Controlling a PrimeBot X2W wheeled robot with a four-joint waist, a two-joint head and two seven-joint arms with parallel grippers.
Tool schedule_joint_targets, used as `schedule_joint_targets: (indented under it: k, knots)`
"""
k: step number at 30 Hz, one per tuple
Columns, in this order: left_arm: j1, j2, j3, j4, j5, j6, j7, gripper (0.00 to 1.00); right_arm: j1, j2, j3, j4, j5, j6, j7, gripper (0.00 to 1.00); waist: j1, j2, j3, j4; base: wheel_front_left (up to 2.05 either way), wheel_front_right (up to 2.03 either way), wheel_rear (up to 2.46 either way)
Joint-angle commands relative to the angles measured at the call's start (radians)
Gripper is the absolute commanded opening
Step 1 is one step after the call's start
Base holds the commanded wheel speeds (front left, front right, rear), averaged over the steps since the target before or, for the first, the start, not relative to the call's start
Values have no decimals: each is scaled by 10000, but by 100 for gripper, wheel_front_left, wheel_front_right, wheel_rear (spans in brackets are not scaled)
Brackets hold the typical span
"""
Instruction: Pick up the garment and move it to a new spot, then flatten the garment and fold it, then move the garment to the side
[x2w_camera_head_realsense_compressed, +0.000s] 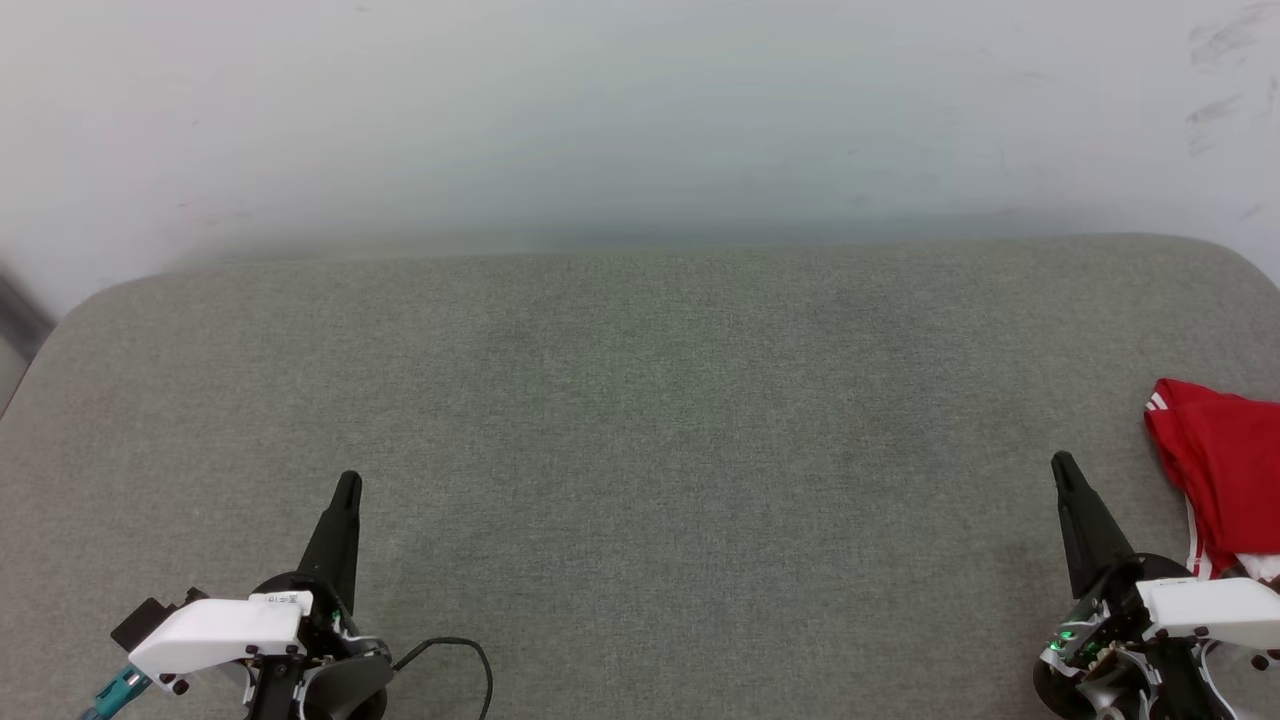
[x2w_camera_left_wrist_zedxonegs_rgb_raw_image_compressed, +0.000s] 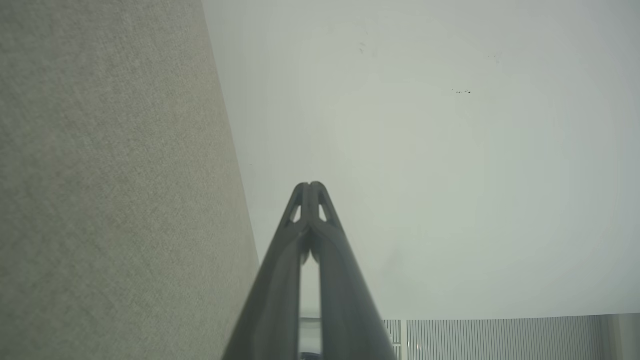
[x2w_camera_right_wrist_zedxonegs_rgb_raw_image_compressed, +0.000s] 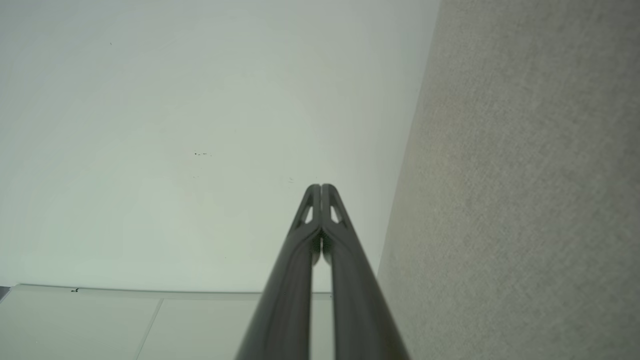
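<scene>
Forward, low: left end effector (x2w_camera_head_realsense_compressed: 347, 482), right end effector (x2w_camera_head_realsense_compressed: 1061, 464) closed

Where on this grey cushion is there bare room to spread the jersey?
The middle of the grey fabric surface is bare, between the left claw and right claw, back to the pale wall. Crowded at the right edge, where the red jersey lies.

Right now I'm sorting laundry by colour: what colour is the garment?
The garment is red with white-striped trim, best seen in the head view.
</scene>
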Motion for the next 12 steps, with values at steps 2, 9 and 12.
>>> schedule_joint_targets:
  k: [2, 9, 12]
  knots:
    - [-78, 5, 21, 7, 24, -44, 63, 0, -109, 35, -26, 2, -42, -3, 18, 0, 0, 0, 0, 1, 0, 0, 0]
    - [-79, -3, 33, 8, 38, -44, 56, 0, -111, 45, -39, 3, -54, -3, 35, 0, 0, 0, 0, 1, 0, 0, 0]
    - [-79, -7, 40, 8, 42, -44, 61, 0, -112, 49, -43, 4, -62, -3, 31, 0, 0, 0, 0, 1, 0, 0, 0]
